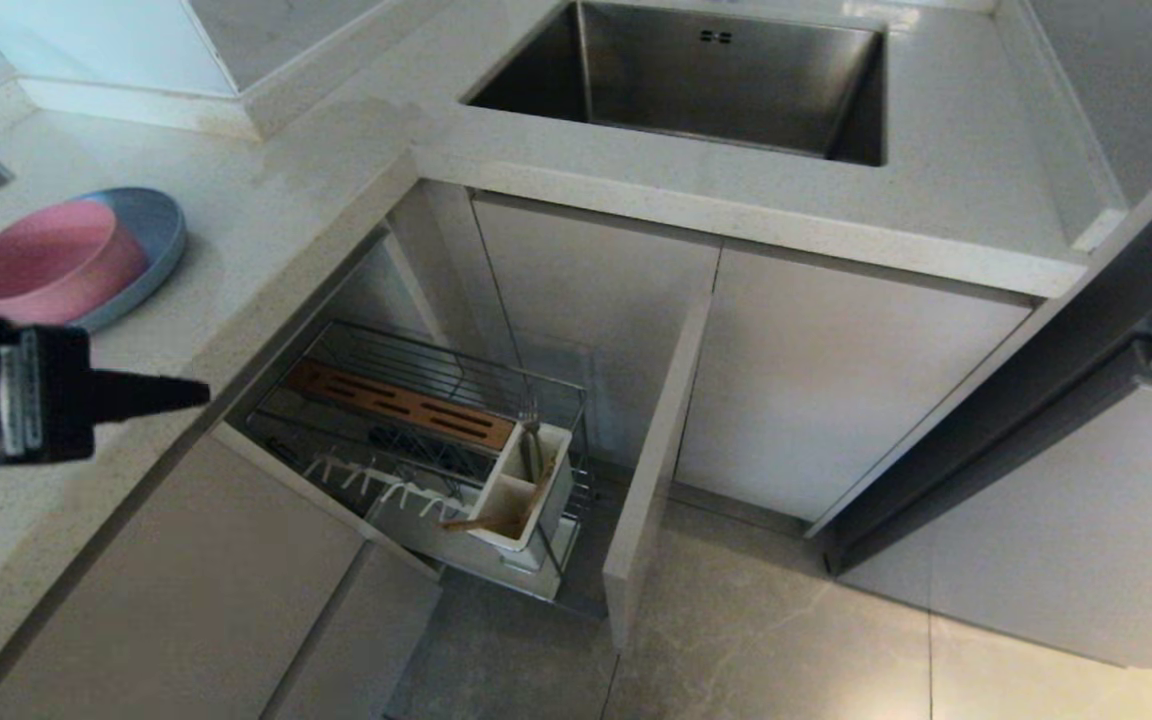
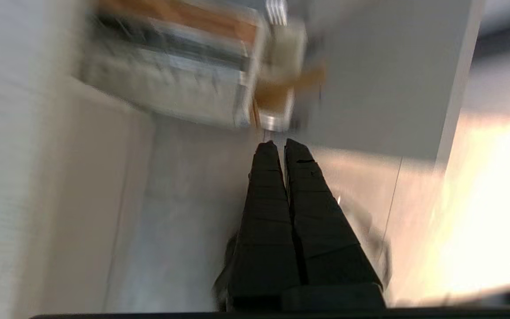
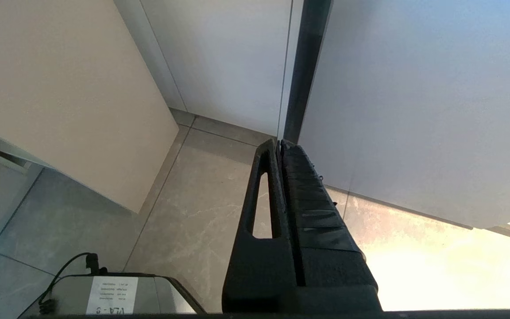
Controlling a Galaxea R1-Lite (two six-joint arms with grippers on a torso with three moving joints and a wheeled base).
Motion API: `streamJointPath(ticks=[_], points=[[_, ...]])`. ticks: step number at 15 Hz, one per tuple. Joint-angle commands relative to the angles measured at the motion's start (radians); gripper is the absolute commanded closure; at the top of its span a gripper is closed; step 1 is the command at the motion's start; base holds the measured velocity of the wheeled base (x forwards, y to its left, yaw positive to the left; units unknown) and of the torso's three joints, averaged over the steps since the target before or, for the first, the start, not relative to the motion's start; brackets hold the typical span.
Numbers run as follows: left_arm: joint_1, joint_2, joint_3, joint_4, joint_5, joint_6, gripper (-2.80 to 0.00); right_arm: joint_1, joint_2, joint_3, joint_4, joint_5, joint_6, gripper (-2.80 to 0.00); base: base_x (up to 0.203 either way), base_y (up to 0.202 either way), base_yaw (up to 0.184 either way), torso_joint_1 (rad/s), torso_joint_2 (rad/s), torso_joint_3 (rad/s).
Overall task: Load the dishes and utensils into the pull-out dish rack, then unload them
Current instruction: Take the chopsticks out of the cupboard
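Note:
The pink bowl [image 1: 51, 262] sits in the blue plate [image 1: 158, 230] on the counter at the far left. Below the counter the pull-out dish rack [image 1: 456, 362] stands drawn out, with its wooden strip [image 1: 401, 402] and white prongs [image 1: 376, 485] bare. Its white utensil box [image 1: 554, 490] holds the fork [image 1: 530, 440] upright and the chopsticks [image 1: 491, 522] leaning; I see no spoon. My left gripper [image 1: 204, 392] hovers shut and empty over the counter edge, near the plate. In the left wrist view the left gripper [image 2: 280, 144] points toward the blurred utensil box [image 2: 281, 88]. My right gripper [image 3: 278, 144] hangs shut above the floor.
A steel sink [image 1: 716, 80] is set in the counter at the back. The rack's beige front panel [image 1: 651, 470] juts out to the right of the basket. Closed cabinet fronts [image 1: 816, 380] line the right side. The robot's base [image 3: 104, 294] lies under the right arm.

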Motion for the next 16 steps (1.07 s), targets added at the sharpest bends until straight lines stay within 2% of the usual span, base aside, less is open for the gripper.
streamJointPath(ticks=[1, 4, 7, 12, 13, 16], points=[[-0.044, -0.009, 0.062, 0.004, 0.001, 0.011, 0.0, 0.0, 0.001, 0.0, 0.0, 0.0, 0.0, 0.0, 0.0, 0.0, 0.0, 0.0, 0.0, 0.0], [-0.051, 0.049, 0.096, 0.043, 0.004, 0.027, 0.0, 0.0, 0.001, 0.0, 0.0, 0.0, 0.0, 0.0, 0.0, 0.0, 0.0, 0.0, 0.0, 0.0], [-0.049, 0.154, 0.094, 0.167, 0.007, 0.053, 0.0, 0.0, 0.001, 0.0, 0.0, 0.0, 0.0, 0.0, 0.0, 0.0, 0.0, 0.0, 0.0, 0.0], [-0.049, 0.309, 0.073, 0.192, 0.006, 0.066, 0.0, 0.0, 0.001, 0.0, 0.0, 0.0, 0.0, 0.0, 0.0, 0.0, 0.0, 0.0, 0.0, 0.0], [-0.05, 0.34, 0.066, 0.194, 0.005, 0.081, -2.8, 0.0, 0.001, 0.0, 0.0, 0.0, 0.0, 0.0, 0.0, 0.0, 0.0, 0.0, 0.0, 0.0], [-0.05, 0.431, 0.023, 0.196, 0.004, 0.099, -2.8, 0.0, 0.001, 0.0, 0.0, 0.0, 0.0, 0.0, 0.0, 0.0, 0.0, 0.0, 0.0, 0.0]])
